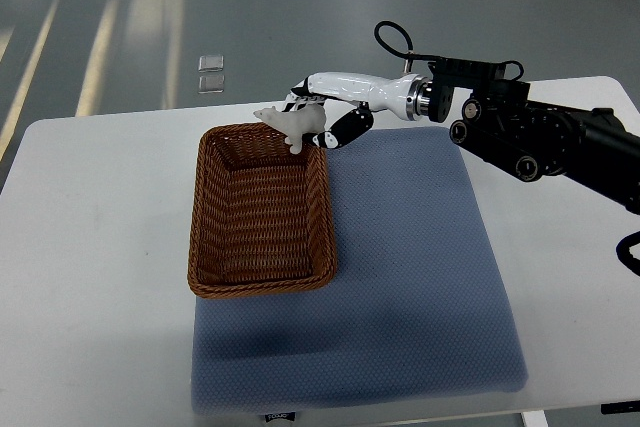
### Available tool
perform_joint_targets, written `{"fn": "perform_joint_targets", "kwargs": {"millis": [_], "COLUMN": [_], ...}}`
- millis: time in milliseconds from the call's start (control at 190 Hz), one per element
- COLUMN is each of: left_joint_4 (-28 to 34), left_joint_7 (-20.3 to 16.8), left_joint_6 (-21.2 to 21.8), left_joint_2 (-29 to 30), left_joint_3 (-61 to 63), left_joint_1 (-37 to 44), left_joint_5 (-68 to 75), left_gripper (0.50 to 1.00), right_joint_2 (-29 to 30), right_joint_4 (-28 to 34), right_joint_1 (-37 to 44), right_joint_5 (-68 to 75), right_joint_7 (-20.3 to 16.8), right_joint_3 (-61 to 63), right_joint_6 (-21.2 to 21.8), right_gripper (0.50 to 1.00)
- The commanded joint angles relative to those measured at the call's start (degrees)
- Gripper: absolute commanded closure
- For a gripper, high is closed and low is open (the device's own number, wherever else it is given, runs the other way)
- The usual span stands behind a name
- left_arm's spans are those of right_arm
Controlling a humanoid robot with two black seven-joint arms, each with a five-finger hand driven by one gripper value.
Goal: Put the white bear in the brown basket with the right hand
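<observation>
Right hand (325, 107), glossy white shell with black finger segments, extends from a black jointed arm (545, 137) that enters from the picture's right edge. Its fingers (345, 130) are curled around the white bear (292, 123), a small smooth figurine with a pointed snout facing left. The bear is held at the far right corner of the brown basket (262, 209), at or just above the rim; whether it touches the wicker cannot be determined. The basket is rectangular, tightly woven, with sloping walls and a thick braided rim, and its interior holds nothing. It sits on the left part of a blue-grey mat (420, 277), a soft rectangular pad with a fine dotted texture and rounded corners; the basket's left side overhangs the mat onto the table. The mat lies along the near edge of the white table (90, 277), which has a smooth matt top and rounded far corners. A black cable (392, 42) loops above the wrist. Beyond the table's far edge the floor (250, 7) is grey and glossy, with two small pale square markers (210, 72) on it.
</observation>
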Motion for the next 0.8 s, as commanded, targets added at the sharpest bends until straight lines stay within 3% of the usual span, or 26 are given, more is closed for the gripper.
{"fn": "perform_joint_targets", "kwargs": {"millis": [0, 148, 269, 285, 296, 332, 375, 459, 559, 797], "left_joint_4": [0.0, 0.0, 0.0, 0.0, 0.0, 0.0, 0.0, 0.0, 0.0, 0.0], "left_joint_7": [0.0, 0.0, 0.0, 0.0, 0.0, 0.1, 0.0, 0.0, 0.0, 0.0], "left_joint_6": [0.0, 0.0, 0.0, 0.0, 0.0, 0.0, 0.0, 0.0, -0.1, 0.0], "left_joint_2": [0.0, 0.0, 0.0, 0.0, 0.0, 0.0, 0.0, 0.0, 0.0, 0.0], "left_joint_3": [0.0, 0.0, 0.0, 0.0, 0.0, 0.0, 0.0, 0.0, 0.0, 0.0], "left_joint_1": [0.0, 0.0, 0.0, 0.0, 0.0, 0.0, 0.0, 0.0, 0.0, 0.0], "left_joint_5": [0.0, 0.0, 0.0, 0.0, 0.0, 0.0, 0.0, 0.0, 0.0, 0.0], "left_gripper": [0.500, 0.500, 0.500, 0.500, 0.500, 0.500, 0.500, 0.500, 0.500, 0.500], "right_joint_2": [3.2, 7.6, 7.8, 7.8, 7.8, 7.8, 7.8, 7.8, 7.8, 7.8], "right_joint_4": [0.0, -0.1, -0.7, -0.7, -0.7, -0.7, -0.7, -0.7, -0.7, -0.7], "right_joint_1": [0.2, -0.5, -1.9, -2.1, -2.1, -2.6, -2.8, -3.7, -4.1, -4.4], "right_joint_5": [-0.3, -1.0, -1.0, -0.9, -0.9, -0.9, -0.5, -0.1, 0.0, 1.3], "right_joint_7": [0.0, -0.6, -0.7, -0.7, -0.7, -0.7, -0.7, -0.7, -0.7, -0.7], "right_joint_3": [-0.8, -1.1, -1.1, -1.1, -1.1, -1.1, -1.1, -1.1, -1.1, 0.2], "right_joint_6": [0.0, -0.1, -0.6, -0.6, -0.6, -0.6, -0.6, -0.6, -0.3, -0.6], "right_gripper": [1.000, 1.000, 1.000, 0.955, 0.955, 0.840, 0.744, 0.640, 0.595, 0.591]}}
